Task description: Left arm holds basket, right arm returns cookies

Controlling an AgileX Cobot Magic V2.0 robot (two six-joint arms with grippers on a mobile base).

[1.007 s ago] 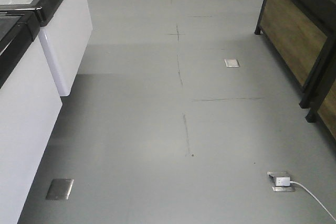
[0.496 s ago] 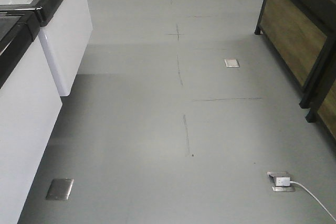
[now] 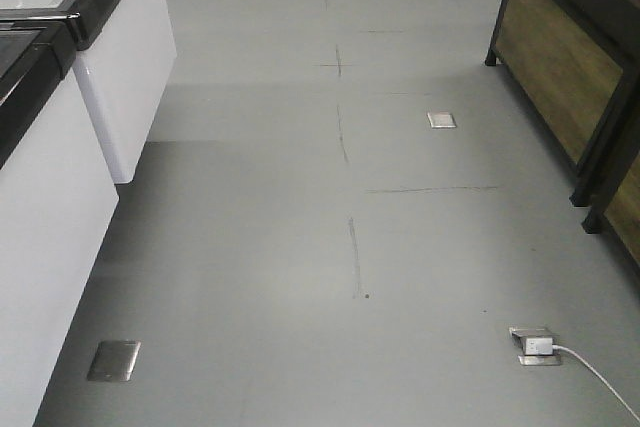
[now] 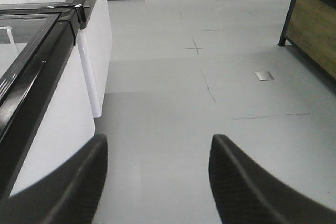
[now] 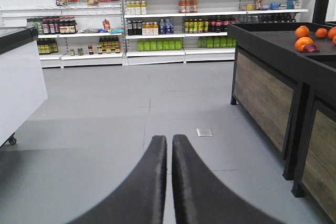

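A grey shop floor bears two flush metal plates and a floor socket trailing a white cable, between white freezer cabinets and a wood-panelled stand.

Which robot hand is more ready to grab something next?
Probably the left gripper: it is wide open with nothing inside. The right gripper is shut and would need opening first.
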